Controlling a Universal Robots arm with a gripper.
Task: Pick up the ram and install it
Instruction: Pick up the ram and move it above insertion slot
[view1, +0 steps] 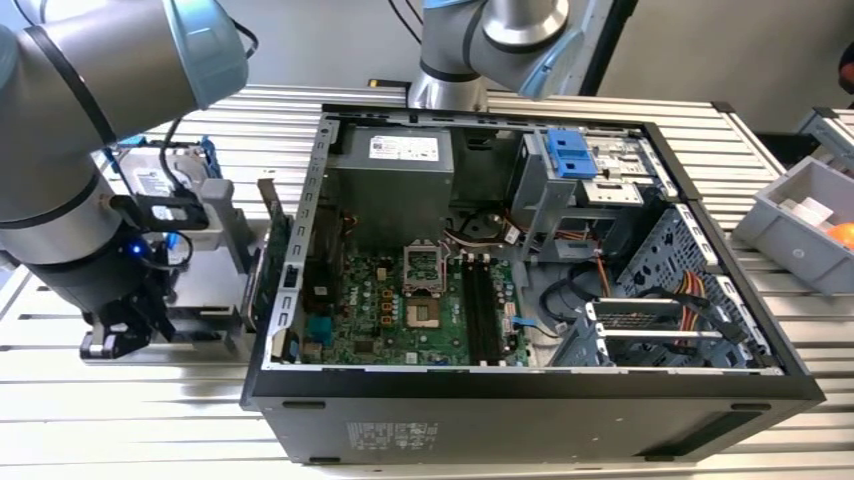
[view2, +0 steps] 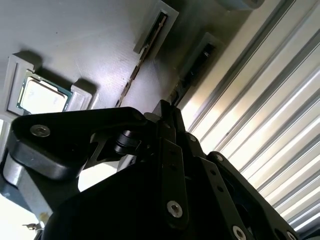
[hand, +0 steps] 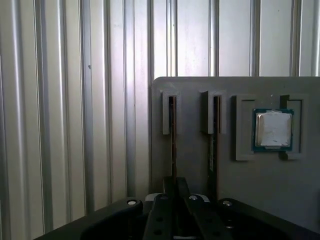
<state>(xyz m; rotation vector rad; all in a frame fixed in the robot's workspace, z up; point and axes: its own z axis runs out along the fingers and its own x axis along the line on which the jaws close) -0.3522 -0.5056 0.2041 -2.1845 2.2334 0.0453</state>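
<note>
fingers (hand: 181, 190): drawn together, pinched on the near end of the ram (hand: 172, 132).
ram: stands edge-up in a slot of the grey holder (hand: 240, 200), running straight out from the fingertips; 2nd stick (hand: 214, 140) just beside.
handling: likely light, stiff, fragile; hold the bare board edges, not chips or contacts.

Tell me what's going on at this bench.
The robot's black tool hangs low over a grey slotted holder plate on the ribbed metal table, beside the open black computer case. It lines up with the thin dark ram stick standing on edge in the slot farther from the square processor chip. The stick is not in the case.
</note>
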